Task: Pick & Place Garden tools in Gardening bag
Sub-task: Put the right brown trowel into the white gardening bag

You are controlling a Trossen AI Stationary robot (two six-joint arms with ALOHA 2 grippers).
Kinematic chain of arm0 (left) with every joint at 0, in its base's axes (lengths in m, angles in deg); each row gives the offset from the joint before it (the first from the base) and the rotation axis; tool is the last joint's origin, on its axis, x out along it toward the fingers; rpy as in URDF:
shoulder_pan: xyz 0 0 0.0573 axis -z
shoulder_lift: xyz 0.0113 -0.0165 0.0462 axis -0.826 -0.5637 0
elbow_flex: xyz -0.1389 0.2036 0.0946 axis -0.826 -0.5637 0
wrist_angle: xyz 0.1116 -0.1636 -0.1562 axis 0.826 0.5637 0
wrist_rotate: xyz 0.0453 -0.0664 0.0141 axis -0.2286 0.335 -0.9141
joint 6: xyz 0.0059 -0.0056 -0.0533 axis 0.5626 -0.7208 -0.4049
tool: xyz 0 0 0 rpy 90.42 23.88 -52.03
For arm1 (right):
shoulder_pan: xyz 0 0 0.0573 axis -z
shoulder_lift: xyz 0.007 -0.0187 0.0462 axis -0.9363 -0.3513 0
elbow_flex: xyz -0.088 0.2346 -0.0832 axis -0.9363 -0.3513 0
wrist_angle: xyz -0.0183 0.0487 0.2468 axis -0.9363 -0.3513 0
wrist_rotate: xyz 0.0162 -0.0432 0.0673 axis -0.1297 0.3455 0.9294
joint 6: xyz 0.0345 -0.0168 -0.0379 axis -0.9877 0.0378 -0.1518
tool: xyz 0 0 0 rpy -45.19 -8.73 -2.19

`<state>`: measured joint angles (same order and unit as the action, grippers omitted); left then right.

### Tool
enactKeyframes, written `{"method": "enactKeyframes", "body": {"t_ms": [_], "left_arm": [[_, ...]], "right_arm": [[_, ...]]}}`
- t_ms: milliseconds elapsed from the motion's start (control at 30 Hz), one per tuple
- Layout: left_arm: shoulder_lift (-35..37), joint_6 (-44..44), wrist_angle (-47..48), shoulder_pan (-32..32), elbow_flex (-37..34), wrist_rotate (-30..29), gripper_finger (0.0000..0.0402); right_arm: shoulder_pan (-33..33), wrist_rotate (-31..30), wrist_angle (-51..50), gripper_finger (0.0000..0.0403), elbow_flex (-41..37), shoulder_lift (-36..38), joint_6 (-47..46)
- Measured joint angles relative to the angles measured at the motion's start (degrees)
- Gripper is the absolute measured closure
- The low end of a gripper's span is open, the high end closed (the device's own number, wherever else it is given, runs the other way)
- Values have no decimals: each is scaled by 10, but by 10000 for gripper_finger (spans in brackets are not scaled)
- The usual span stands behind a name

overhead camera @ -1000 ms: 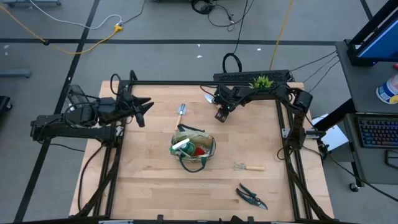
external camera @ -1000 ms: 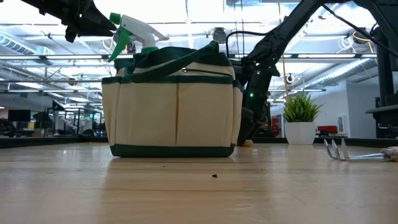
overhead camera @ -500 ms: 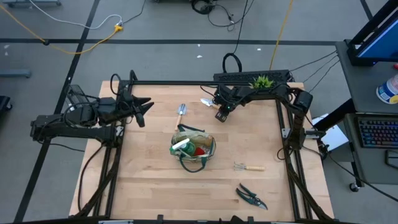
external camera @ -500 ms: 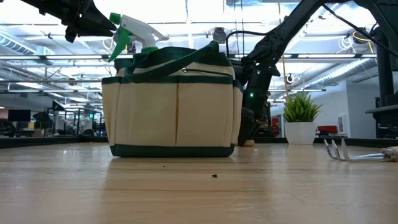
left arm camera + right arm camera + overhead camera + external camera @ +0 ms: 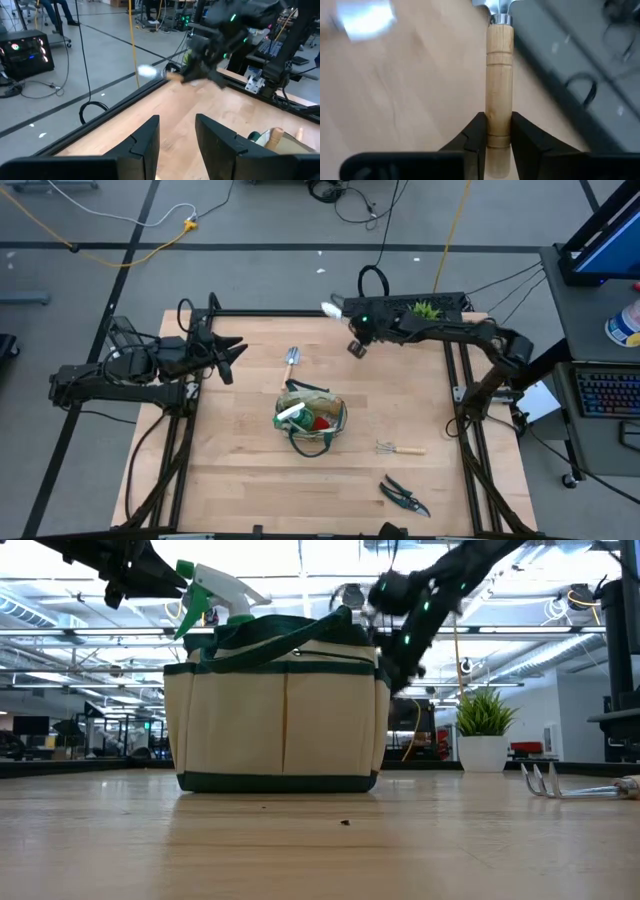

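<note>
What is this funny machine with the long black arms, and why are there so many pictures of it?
It is a robot with two arms at a wooden table. One camera looks down from above, one sits low on the table, and each arm carries its own camera. The job is packing garden tools into the bag, where a spray bottle already sticks out. A small rake, shears and another tool lie on the table. The right claw is shut on a wooden-handled trowel, lifted near the table's far edge. The left claw waits, open and empty.

The right claw (image 5: 352, 328) clamped the wooden-handled trowel (image 5: 499, 80) and lifted it toward the desk's far edge.
</note>
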<state>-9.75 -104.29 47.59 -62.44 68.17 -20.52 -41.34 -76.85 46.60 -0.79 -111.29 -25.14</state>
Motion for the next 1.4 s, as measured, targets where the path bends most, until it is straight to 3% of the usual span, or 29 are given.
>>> {"method": "enactKeyframes", "body": {"t_ms": [433, 767, 1033, 1400], "left_arm": [[0, -62, -69, 1, 0, 35, 273], [-2, -70, -157, 1, 0, 44, 273], [-50, -61, -224, 1, 0, 49, 273], [-130, -79, -347, 1, 0, 104, 273]], "right_arm": [[-25, -87, 213, 346, 0, 117, 141], [-63, -101, 330, 346, 0, 128, 205], [-83, -98, 377, 346, 0, 127, 253], [-139, -96, 458, 346, 0, 128, 508]]}}
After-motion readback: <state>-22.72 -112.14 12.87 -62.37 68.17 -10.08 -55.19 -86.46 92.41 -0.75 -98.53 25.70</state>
